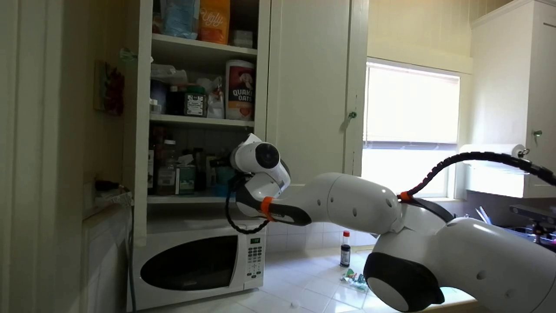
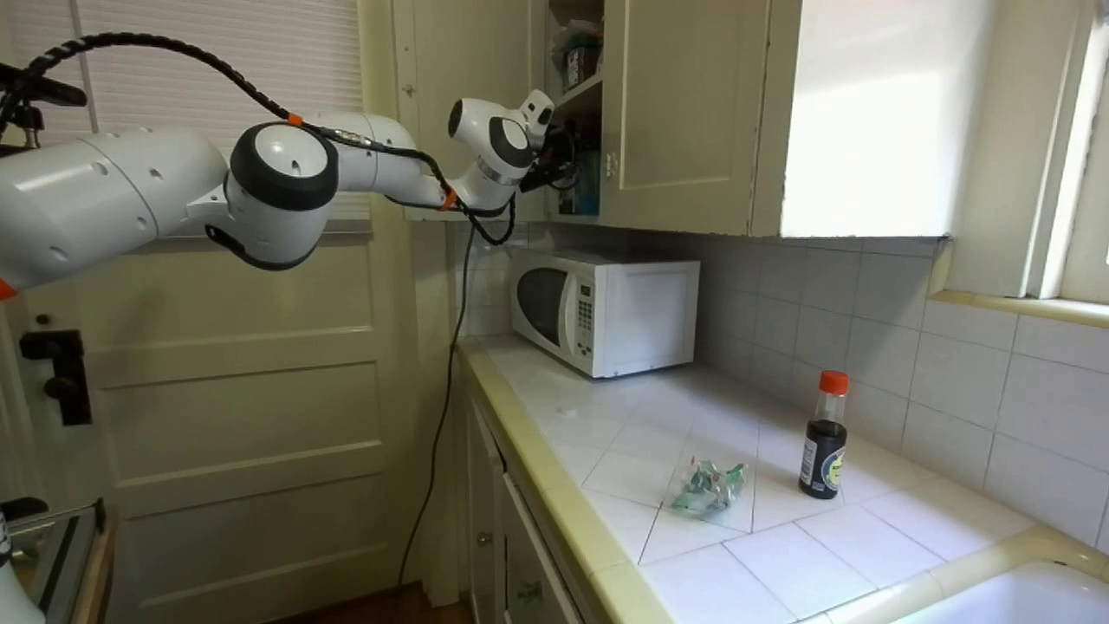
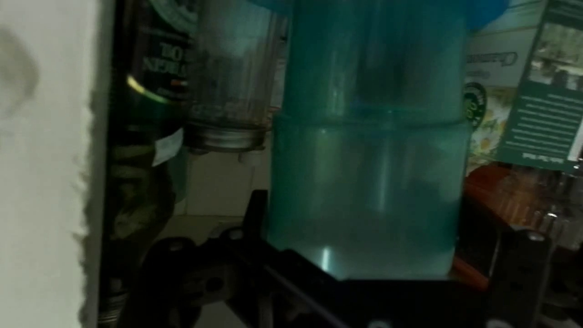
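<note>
teal cup point(image 3: 369, 196) between parted fingers point(image 3: 257, 212)

the gripper point(image 3: 394, 218) stands wide, its fingers on either side of the translucent cup, which sits on the lowest shelf point(image 1: 182, 200) of the cabinet point(image 1: 263, 69). the finger nearer the white frame point(image 3: 45, 182) is right beside the cup, contact hard to judge; the farther one leaves a visible gap. that lopsidedness looks like the main risk: on closing, one finger could meet the cup first and shove or tip it. a seam across it suggests nested cups, which might slip apart if only one were gripped. any sideways drift could scrape the frame or knock the glass jar point(image 3: 232, 68).

lettering shows upside down in the wrist view: a dark bottle point(image 3: 159, 68) reads "virgin oil", and a green-and-white box point(image 3: 537, 91) seems to begin "chamom". higher up, in an exterior view, a canister point(image 1: 240, 91) says "quaker oats" and an orange bag point(image 1: 213, 19) "ugly". farthest out, the red-capped bottle point(image 2: 823, 442) on the counter point(image 2: 589, 425) has a label too small to read.
</note>
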Robot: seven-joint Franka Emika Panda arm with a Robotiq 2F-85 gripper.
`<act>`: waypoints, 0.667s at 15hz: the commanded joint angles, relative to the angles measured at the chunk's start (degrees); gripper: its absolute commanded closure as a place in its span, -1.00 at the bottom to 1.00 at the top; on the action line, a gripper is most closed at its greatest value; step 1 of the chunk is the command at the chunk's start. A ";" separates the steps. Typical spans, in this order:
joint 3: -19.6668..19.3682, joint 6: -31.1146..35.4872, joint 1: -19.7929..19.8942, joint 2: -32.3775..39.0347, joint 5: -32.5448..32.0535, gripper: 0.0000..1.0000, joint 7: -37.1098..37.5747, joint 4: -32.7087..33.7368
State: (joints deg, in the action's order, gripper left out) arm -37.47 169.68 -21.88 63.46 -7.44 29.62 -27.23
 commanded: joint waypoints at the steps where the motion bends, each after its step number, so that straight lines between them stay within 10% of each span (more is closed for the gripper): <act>1: 6.93 2.92 1.21 -0.48 2.33 -1.00 -5.29 -0.14; 7: -9.72 0.46 0.26 1.09 -3.38 -1.00 2.28 2.47; 10: -7.33 -0.17 -0.41 0.20 -1.73 -1.00 -0.69 0.10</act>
State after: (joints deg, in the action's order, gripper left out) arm -44.41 171.15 -21.98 63.55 -9.22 29.41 -26.91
